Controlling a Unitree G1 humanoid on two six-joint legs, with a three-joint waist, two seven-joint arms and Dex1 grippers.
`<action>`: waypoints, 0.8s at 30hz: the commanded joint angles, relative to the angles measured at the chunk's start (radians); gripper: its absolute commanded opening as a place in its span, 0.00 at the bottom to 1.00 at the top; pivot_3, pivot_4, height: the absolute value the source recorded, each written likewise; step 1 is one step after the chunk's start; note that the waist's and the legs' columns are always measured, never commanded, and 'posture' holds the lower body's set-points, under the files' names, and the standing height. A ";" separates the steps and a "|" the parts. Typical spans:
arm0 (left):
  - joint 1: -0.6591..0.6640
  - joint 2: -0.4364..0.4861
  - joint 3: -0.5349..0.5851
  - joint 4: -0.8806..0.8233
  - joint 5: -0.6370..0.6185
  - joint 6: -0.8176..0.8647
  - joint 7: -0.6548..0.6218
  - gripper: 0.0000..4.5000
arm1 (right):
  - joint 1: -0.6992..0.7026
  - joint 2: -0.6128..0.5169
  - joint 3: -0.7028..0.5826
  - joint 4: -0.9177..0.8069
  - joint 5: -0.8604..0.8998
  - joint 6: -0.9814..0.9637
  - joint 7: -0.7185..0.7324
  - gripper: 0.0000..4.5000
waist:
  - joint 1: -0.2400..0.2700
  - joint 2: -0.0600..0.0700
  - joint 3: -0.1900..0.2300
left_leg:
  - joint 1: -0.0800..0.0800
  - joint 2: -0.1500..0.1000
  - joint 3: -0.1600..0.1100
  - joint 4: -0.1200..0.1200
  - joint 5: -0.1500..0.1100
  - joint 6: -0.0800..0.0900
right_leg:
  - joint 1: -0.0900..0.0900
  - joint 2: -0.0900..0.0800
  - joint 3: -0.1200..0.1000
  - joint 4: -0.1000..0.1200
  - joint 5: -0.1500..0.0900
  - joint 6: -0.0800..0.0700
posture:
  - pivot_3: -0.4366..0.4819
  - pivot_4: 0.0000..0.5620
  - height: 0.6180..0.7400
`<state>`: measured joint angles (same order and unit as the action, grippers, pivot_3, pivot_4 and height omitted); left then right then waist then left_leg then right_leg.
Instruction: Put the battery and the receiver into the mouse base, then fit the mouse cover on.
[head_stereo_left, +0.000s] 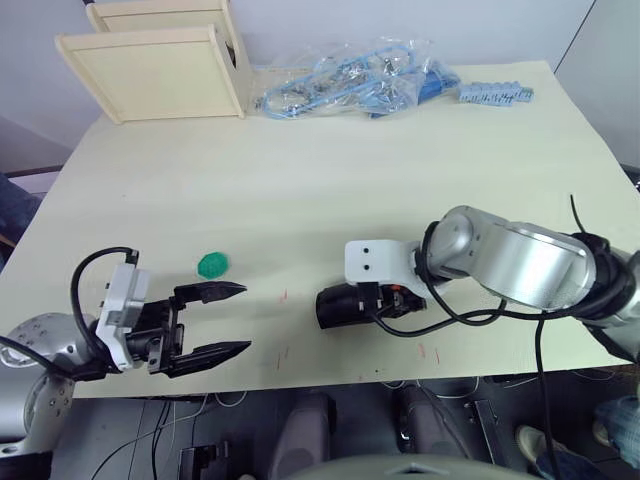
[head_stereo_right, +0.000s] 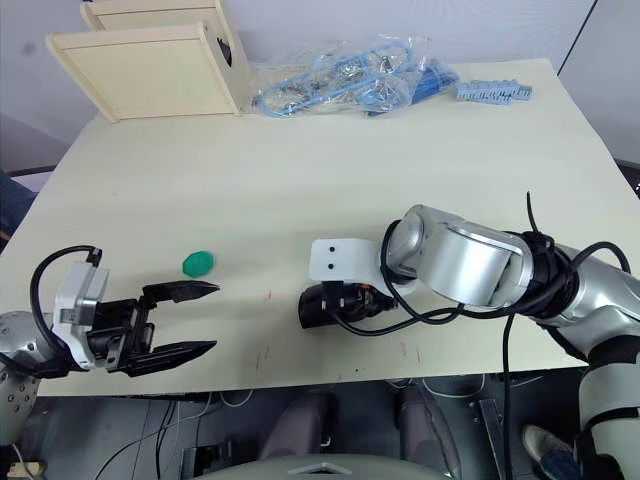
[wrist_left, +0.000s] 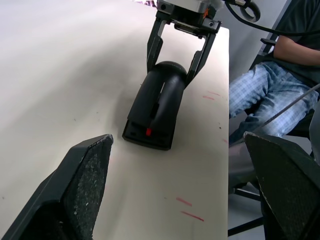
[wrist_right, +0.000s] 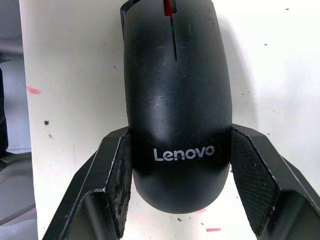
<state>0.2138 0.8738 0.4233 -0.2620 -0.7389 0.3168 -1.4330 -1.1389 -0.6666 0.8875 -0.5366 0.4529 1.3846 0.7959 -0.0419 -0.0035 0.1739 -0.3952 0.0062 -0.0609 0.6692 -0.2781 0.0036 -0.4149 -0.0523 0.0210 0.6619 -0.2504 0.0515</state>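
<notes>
The mouse cover (wrist_right: 176, 100) is sitting on top of the mouse base (wrist_left: 148, 140) near the front edge of the counter (head_stereo_left: 330, 190), so the work is looking to be at its last step: seating the cover. The right tool (wrist_right: 177, 180) is straddling the rear of the mouse, its pads (wrist_right: 121, 172) lying against the cover's sides, clenched on it or very nearly so. The left tool (head_stereo_left: 228, 320) is hanging released, well apart from the mouse, beside a small green disc (head_stereo_left: 212, 264). The battery is presumably inside already (nothing of it is showing). Next, I judge, the right tool is needing to press the cover down evenly until it sits flush, then let go without dragging the mouse.
</notes>
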 joint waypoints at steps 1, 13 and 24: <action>0.010 0.008 0.038 -0.007 -0.003 -0.016 -0.006 1.00 | -0.002 -0.003 0.003 0.001 -0.020 -0.013 0.003 0.52 | 0.000 0.000 0.000 | 0.000 0.000 0.000 0.000 0.000 0.000 | 0.000 0.000 0.000 0.000 0.000 0.000 | 0.48 0.27 1.00; 0.028 0.001 0.048 -0.017 -0.005 -0.020 0.002 1.00 | 0.012 0.016 0.025 0.029 -0.043 -0.031 0.007 0.52 | 0.000 0.000 0.000 | 0.000 0.000 0.000 0.000 0.000 0.000 | 0.000 0.000 0.000 0.000 0.000 0.000 | 0.48 0.27 1.00; 0.049 -0.005 0.058 -0.033 -0.009 -0.022 0.010 1.00 | 0.019 0.021 0.046 0.058 -0.072 -0.061 0.026 0.52 | 0.001 0.000 0.000 | 0.000 0.000 0.000 0.000 0.000 0.000 | 0.000 0.000 0.000 0.000 0.000 0.000 | 0.48 0.27 1.00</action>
<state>0.2560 0.8700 0.4447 -0.2654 -0.7385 0.3117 -1.4209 -1.1273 -0.6399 0.9259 -0.4803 0.3958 1.3245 0.8192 -0.0410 -0.0036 0.1738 -0.3951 0.0062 -0.0612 0.6693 -0.2781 0.0035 -0.4147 -0.0525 0.0208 0.6621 -0.2504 0.0515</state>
